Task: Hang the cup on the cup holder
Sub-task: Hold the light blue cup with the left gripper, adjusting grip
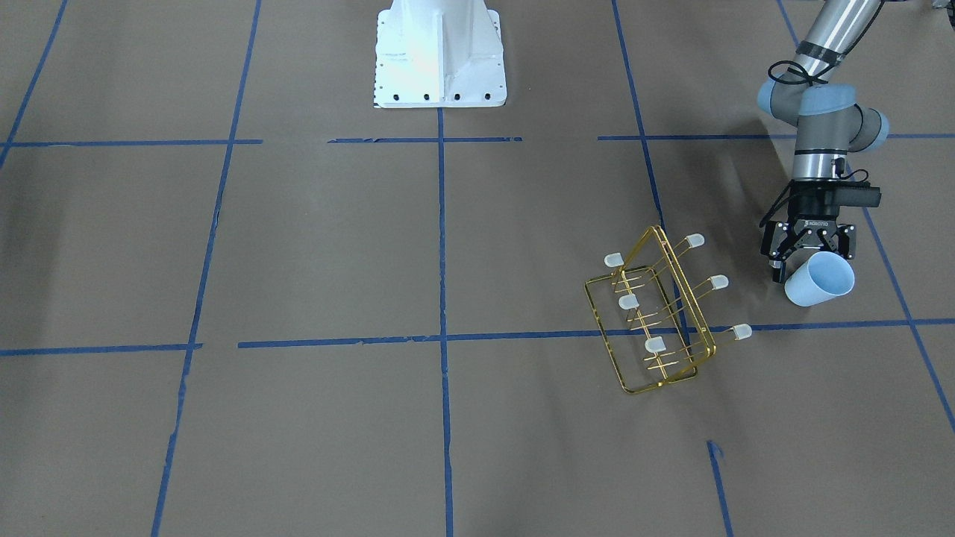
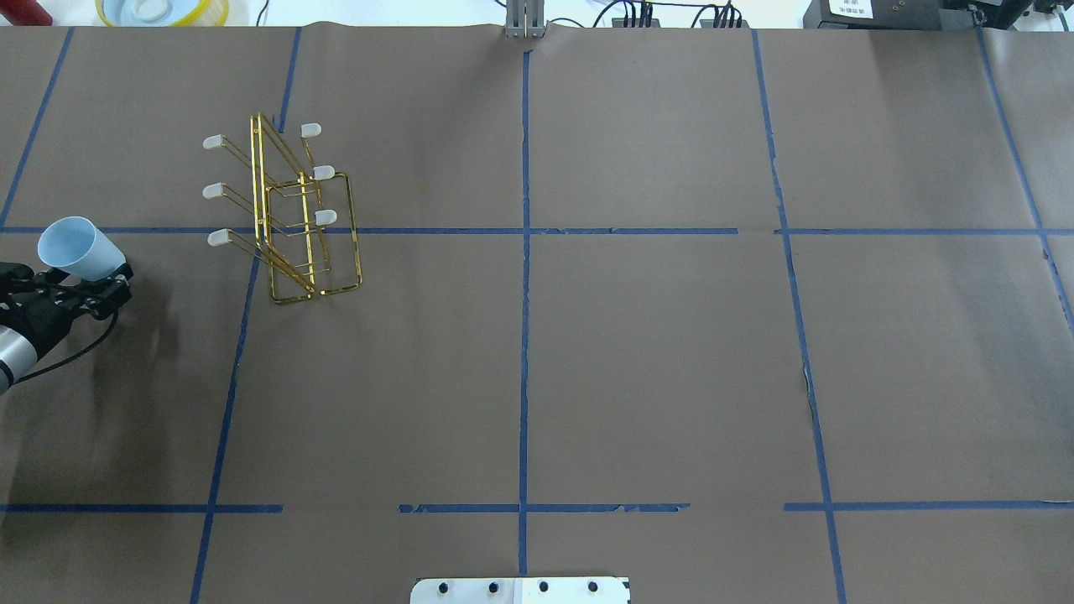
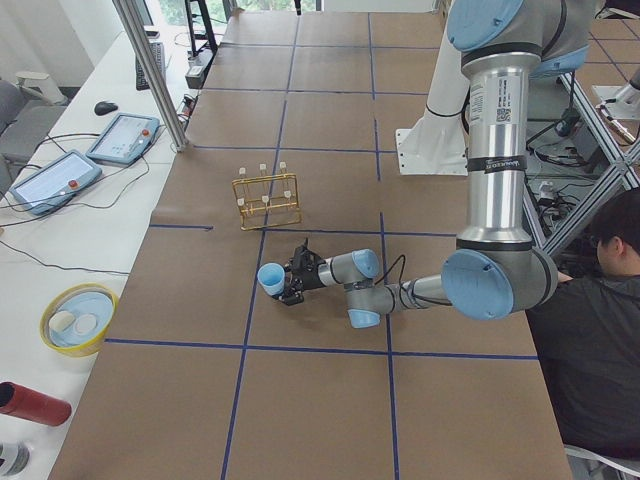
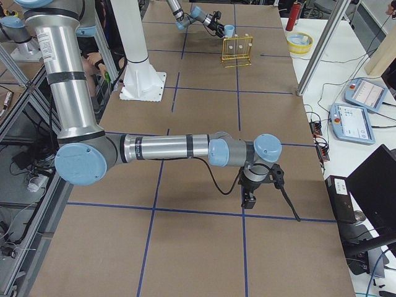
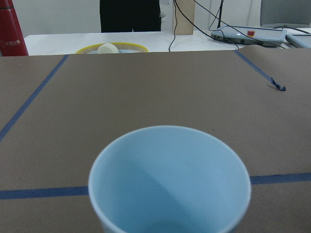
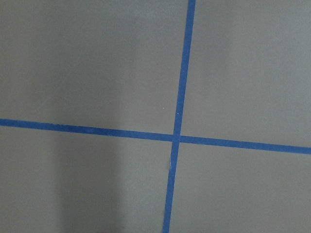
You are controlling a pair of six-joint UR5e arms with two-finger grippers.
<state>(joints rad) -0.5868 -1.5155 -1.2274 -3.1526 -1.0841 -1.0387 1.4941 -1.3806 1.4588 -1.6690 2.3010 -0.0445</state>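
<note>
cup, pale blue, count one: clamped at its base between the two fingers of the left gripper, tipped on its side, open mouth turned toward the bench's far edge, close to the bench's left edge. cup holder, gold wire, count one: stands on the bench toward the far left corner, apart from the cup; six pegs, six whitish caps, three to each side of the upright frame, none bearing a cup. right gripper, count one: toward the bench's right end, pointing down; its fingers are apart.
</note>
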